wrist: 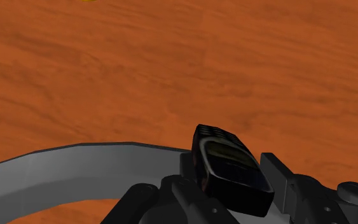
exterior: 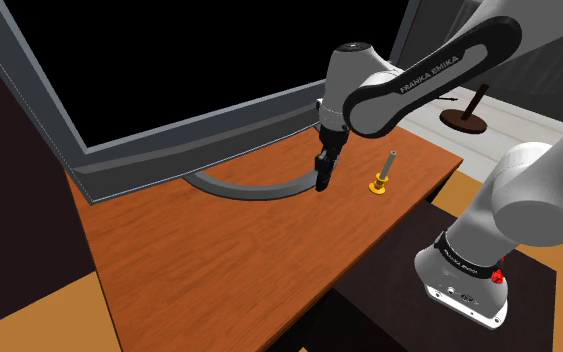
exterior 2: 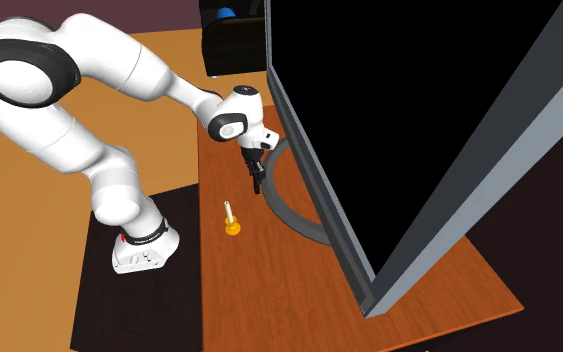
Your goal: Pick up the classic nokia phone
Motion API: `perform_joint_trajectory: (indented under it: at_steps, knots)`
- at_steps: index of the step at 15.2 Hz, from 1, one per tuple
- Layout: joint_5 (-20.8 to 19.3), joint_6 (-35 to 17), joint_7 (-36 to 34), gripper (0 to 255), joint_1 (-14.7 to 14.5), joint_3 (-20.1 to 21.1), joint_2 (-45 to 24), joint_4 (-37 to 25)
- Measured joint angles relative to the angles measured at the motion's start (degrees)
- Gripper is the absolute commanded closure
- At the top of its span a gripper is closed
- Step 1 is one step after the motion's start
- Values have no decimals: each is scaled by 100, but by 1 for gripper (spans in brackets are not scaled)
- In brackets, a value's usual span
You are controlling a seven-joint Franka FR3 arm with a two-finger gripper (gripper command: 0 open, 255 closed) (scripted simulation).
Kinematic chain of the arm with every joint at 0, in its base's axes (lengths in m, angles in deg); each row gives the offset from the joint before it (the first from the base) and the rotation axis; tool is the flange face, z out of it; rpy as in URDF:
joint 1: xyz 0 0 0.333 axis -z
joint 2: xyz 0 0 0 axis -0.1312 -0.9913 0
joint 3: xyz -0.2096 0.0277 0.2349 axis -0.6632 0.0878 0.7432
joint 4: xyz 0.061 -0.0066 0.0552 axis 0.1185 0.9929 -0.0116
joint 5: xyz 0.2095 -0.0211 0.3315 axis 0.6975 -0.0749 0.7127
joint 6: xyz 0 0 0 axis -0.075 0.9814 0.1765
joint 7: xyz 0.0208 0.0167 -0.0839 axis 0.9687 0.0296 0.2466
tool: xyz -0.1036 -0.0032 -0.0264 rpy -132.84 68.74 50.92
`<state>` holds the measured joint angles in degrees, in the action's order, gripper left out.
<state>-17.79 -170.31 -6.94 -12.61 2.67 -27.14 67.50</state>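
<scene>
The black two-finger hand [exterior: 323, 180] clasps the dark, rounded keypad phone [wrist: 231, 168], apparently raised off the reddish-brown wooden worktop [exterior: 219, 250], so the pick-up looks essentially done.

gripper [wrist: 233, 183] clamped on black phone [wrist: 227, 160], one finger on each side; screen and keypad face the camera; wood tabletop [wrist: 171, 63] beyond; grey curved stand foot [wrist: 69, 172] on it, near the fingers

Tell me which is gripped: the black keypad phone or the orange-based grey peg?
The black keypad phone, clasped in the black gripper; the peg stands on the wooden desk.
</scene>
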Motion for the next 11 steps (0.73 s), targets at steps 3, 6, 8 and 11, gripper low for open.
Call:
perform_joint_trajectory:
  at_steps: [3, 6, 8, 11]
  knots:
    - [18, 204, 16, 255, -7, -6, 139, -57]
    - [38, 491, 51, 255, -12, -21, 349, -135]
    - [53, 660, 51, 255, -23, -17, 444, -208]
    - [64, 932, 80, 255, -24, -31, 608, -318]
